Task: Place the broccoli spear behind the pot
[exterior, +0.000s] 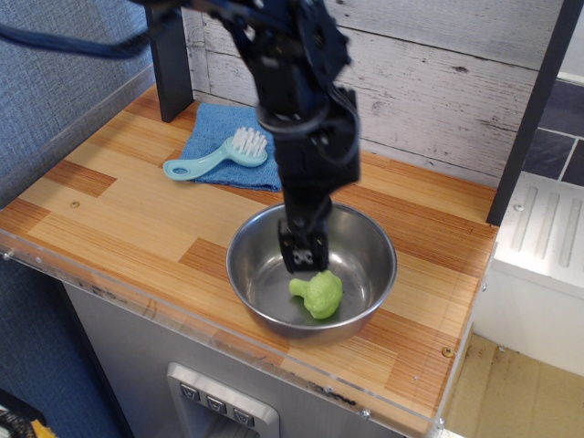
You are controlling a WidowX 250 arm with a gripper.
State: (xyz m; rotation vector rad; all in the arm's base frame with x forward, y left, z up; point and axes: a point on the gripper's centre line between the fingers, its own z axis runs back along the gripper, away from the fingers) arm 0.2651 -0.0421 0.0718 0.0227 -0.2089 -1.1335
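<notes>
The pot (370, 239) is a round shiny steel bowl on the wooden counter, near its front edge. The broccoli spear (318, 294), small and light green, lies inside the pot on its front floor. My gripper (302, 255) hangs down into the pot, its tip just above and behind the broccoli. The fingers look close together and hold nothing I can see. I cannot tell whether the tip touches the broccoli.
A blue cloth (215, 144) lies at the back left with a pale teal brush (214, 158) on it. A dark post (170, 62) stands at the back left and another (532, 109) at the right. A white plank wall (429, 73) runs behind the counter.
</notes>
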